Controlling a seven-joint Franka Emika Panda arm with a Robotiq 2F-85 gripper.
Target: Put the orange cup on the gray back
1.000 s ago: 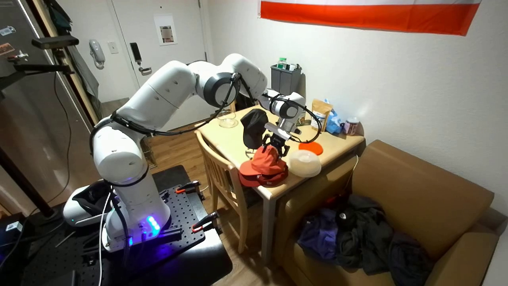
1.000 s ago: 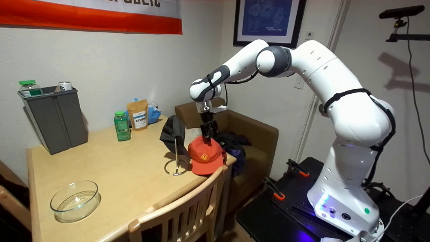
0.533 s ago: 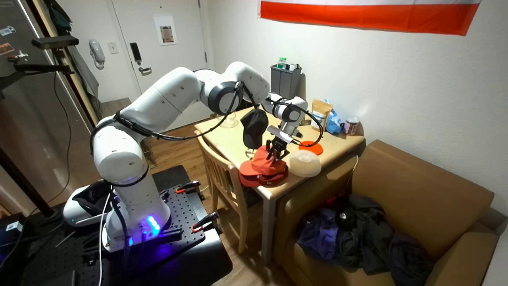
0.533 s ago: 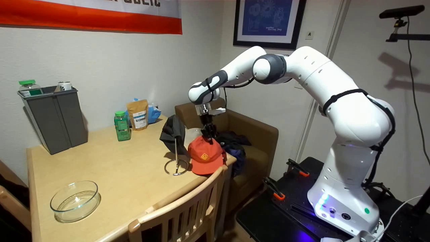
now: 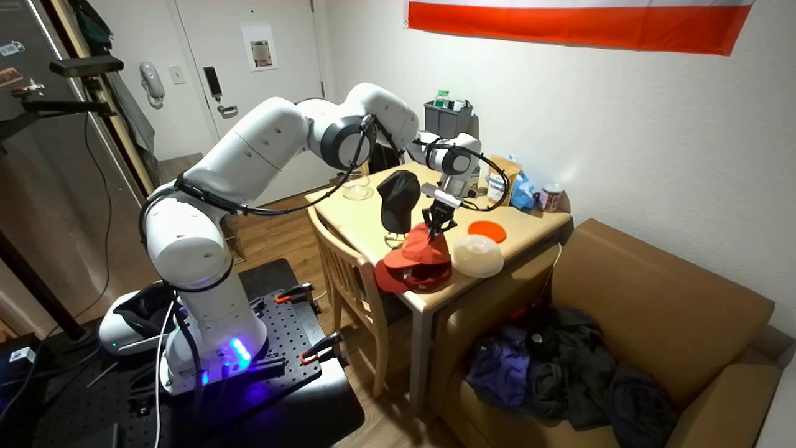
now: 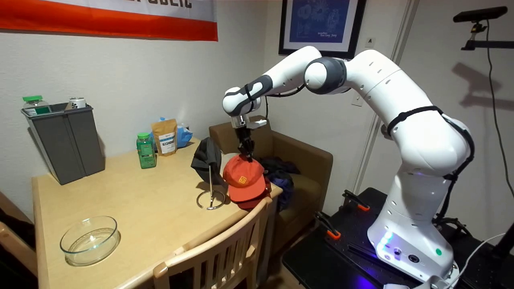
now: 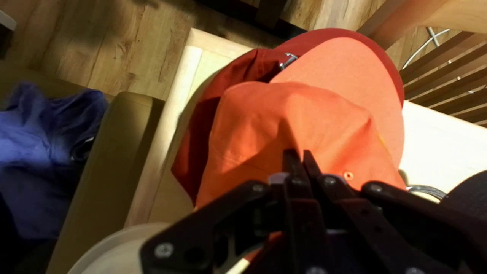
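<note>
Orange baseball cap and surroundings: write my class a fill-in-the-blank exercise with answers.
The end effector pinches the orange baseball cap by its ____.
The baseball cap underneath is dark ____.
The dark gray baseball cap sits on a metal ____.
The round bowl is made of clear ____.
Answers: crown; red; stand; glass

The orange cap [image 7: 289,121] partly hides the red cap [image 7: 251,68]; the wrist view's right edge crops the black cap [image 7: 468,201].
</note>
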